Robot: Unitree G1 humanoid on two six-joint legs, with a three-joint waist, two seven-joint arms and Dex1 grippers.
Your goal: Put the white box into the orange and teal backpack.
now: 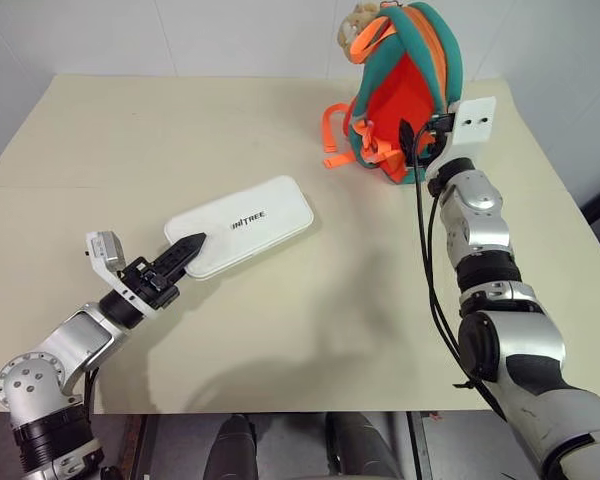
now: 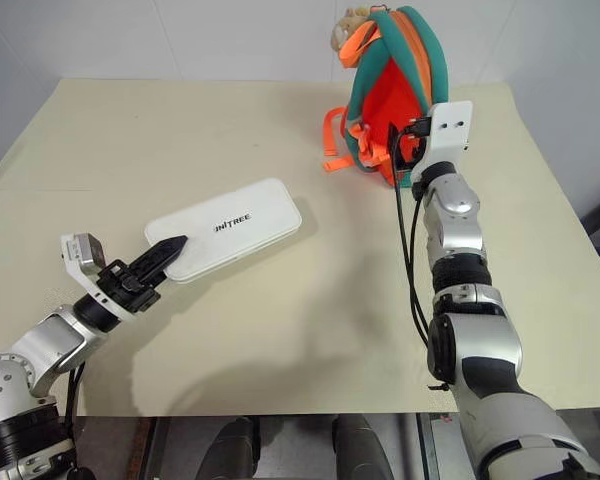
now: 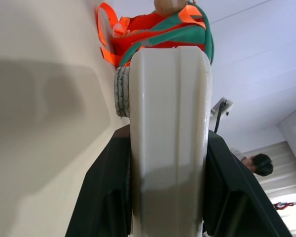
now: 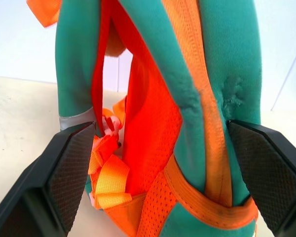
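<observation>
1. Left gripper, seen from the head camera, is clamping the near end of the white box; the box is held above the table, about midway between the left and right edges, angled toward the far right corner. Dark lettering on its lid reads "UNITREE".
2. Right gripper is reaching up to the orange and teal backpack, which is standing upright near the table's far edge, right of centre, straps trailing on the surface.
3. Left wrist view: both black fingers are pressing the box's lid and underside, with the backpack standing beyond its far end.
4. Right wrist view: the jaws are spread wide, flanking the backpack's teal side and orange strap webbing without gripping anything.
5. Judged step: steadying the bag before loading. Next, the right gripper probably needs to close on the fabric so the box can be lifted toward the opening.
</observation>
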